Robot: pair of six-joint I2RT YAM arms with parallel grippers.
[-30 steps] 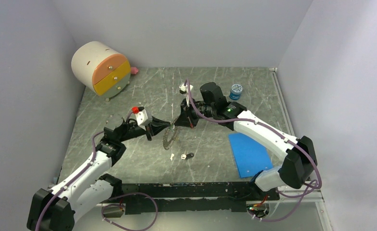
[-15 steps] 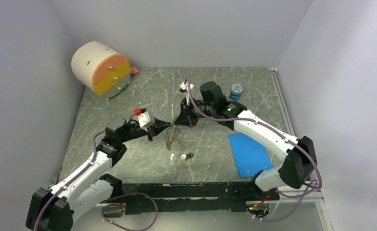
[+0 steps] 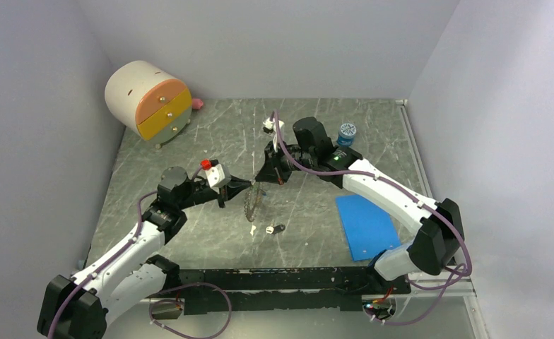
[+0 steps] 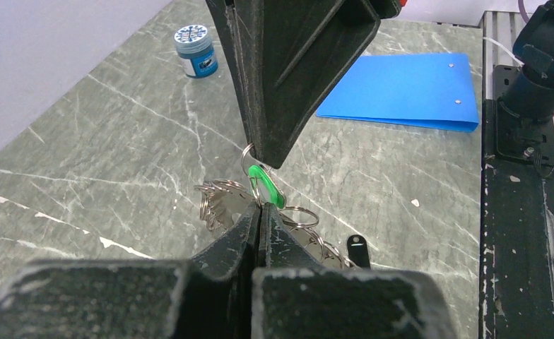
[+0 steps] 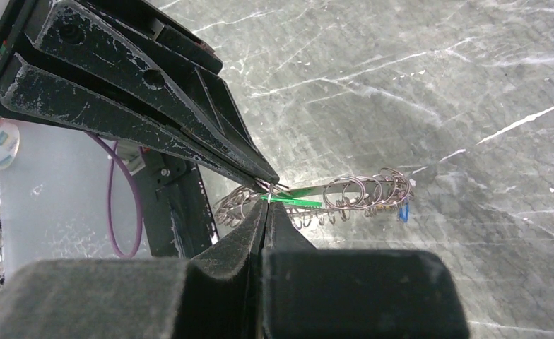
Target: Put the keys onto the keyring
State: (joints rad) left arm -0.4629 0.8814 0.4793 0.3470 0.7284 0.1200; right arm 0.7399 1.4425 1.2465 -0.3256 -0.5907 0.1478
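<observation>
The keyring (image 3: 251,205), a silvery hoop strung with small loops, hangs on edge above the table between both grippers. My left gripper (image 4: 260,210) is shut on its rim (image 4: 217,201). My right gripper (image 5: 266,205) meets it tip to tip, shut on the small ring of a green key (image 5: 299,201) that lies along the keyring (image 5: 362,191). A blue key (image 5: 403,212) dangles from the hoop's far end. In the top view, the left gripper (image 3: 248,185) and right gripper (image 3: 261,180) nearly touch. A black key (image 3: 279,227) lies on the table below them.
Two small white bits (image 3: 269,229) lie by the black key. A blue folder (image 3: 366,226) lies flat to the right, under the right arm. A blue jar (image 3: 346,133) stands at the back right. At the back left stands a round drawer box (image 3: 147,99), with a pink thing (image 3: 197,104) beside it.
The left wrist has turned, staying close to the right gripper's tip. The keyring now hangs more on edge. Both grippers stay shut.
</observation>
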